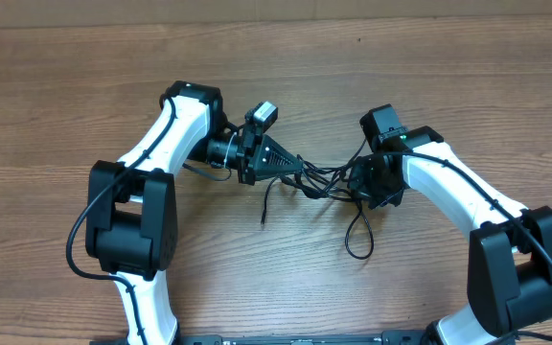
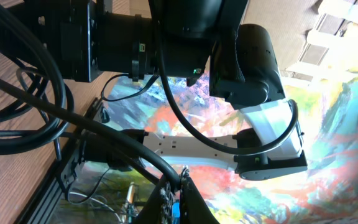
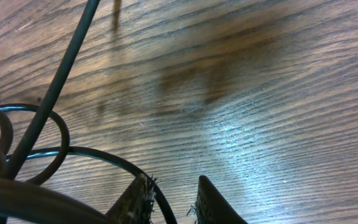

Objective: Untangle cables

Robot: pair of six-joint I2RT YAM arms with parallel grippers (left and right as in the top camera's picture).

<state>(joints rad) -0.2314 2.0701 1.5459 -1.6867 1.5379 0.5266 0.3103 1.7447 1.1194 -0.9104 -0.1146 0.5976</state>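
The cables [image 1: 326, 182] form a thin black tangle stretched between my two grippers at mid-table. One loop [image 1: 357, 238] trails toward the front and a loose end [image 1: 264, 206] hangs below the left gripper. My left gripper [image 1: 293, 166] points right and is shut on a black cable [image 2: 143, 154], which runs up into its closed fingertips [image 2: 183, 182]. My right gripper [image 1: 362, 182] sits low at the tangle's right end. In the right wrist view its fingers [image 3: 173, 185] stand a little apart, and one cable [image 3: 104, 158] curves between them against the left finger.
The wooden table [image 1: 276, 67] extends behind and in front of the tangle. My left arm [image 1: 151, 163] and my right arm [image 1: 468, 192] flank the cables. More cable loops [image 3: 17, 134] hang above the wood to the left of the right gripper.
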